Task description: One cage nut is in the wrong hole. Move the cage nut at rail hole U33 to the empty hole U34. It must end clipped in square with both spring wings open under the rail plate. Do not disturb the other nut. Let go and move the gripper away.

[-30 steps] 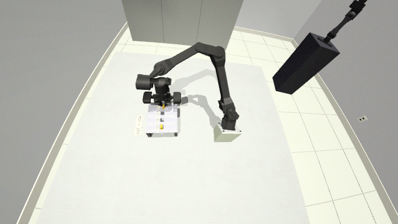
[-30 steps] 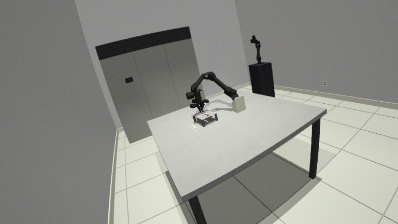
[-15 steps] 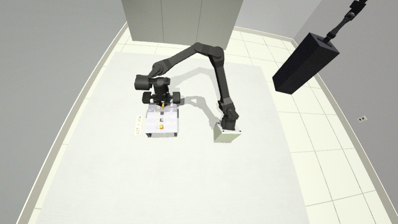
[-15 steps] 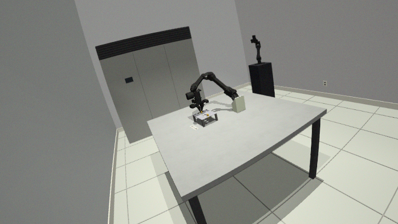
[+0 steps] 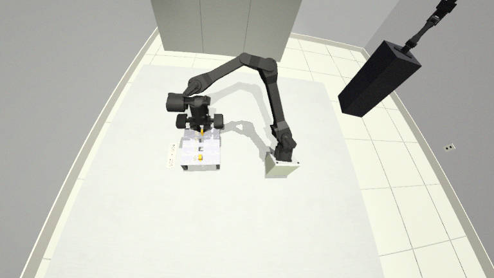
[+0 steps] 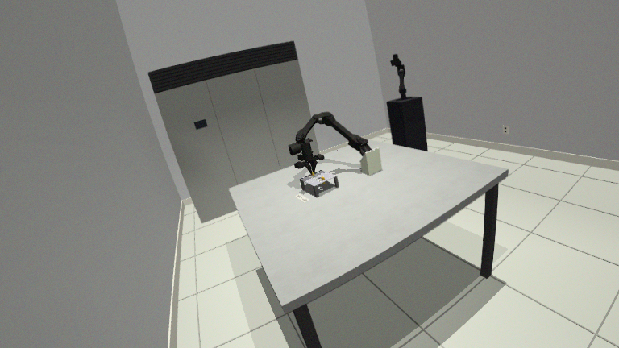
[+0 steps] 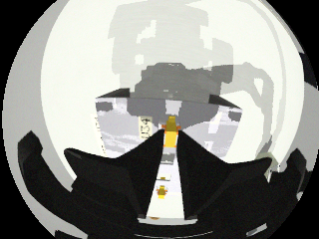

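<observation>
The hand (image 5: pixel 201 130) (image 6: pixel 313 172) (image 7: pixel 170 134) pinches one yellow nut (image 5: pixel 202 132) (image 6: pixel 313 174) (image 7: pixel 170 134) by the U34 label (image 7: pixel 146 127). Another yellow nut (image 5: pixel 200 157) (image 6: pixel 322 178) (image 7: pixel 161 191) sits apart.
</observation>
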Tool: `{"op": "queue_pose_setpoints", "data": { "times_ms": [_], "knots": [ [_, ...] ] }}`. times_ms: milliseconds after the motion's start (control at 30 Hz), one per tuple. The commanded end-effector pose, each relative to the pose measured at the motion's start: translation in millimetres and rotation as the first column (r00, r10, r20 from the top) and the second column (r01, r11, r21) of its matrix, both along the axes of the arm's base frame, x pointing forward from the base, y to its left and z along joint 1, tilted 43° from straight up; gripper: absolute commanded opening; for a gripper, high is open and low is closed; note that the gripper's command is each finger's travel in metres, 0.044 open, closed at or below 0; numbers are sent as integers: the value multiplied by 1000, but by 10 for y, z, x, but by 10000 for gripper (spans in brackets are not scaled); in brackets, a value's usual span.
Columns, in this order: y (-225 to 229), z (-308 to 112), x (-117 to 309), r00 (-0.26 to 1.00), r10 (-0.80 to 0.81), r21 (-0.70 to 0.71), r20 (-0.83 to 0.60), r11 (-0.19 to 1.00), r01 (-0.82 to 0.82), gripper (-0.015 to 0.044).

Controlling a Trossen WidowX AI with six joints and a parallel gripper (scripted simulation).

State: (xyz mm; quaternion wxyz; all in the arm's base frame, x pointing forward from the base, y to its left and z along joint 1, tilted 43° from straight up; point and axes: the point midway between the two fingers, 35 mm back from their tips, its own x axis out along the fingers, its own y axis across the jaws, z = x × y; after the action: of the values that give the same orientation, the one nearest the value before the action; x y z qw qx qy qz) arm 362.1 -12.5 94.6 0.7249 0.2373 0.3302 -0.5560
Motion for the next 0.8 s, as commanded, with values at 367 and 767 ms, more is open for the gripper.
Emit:
{"op": "queue_pose_setpoints", "data": {
  "times_ms": [367, 767],
  "knots": [
    [-1, 0, 22, 1000, -4, -1, -1, 1000, 4, 31],
    [-1, -2, 28, 1000, -4, 0, -2, 1000, 4, 31]
  ]
}}
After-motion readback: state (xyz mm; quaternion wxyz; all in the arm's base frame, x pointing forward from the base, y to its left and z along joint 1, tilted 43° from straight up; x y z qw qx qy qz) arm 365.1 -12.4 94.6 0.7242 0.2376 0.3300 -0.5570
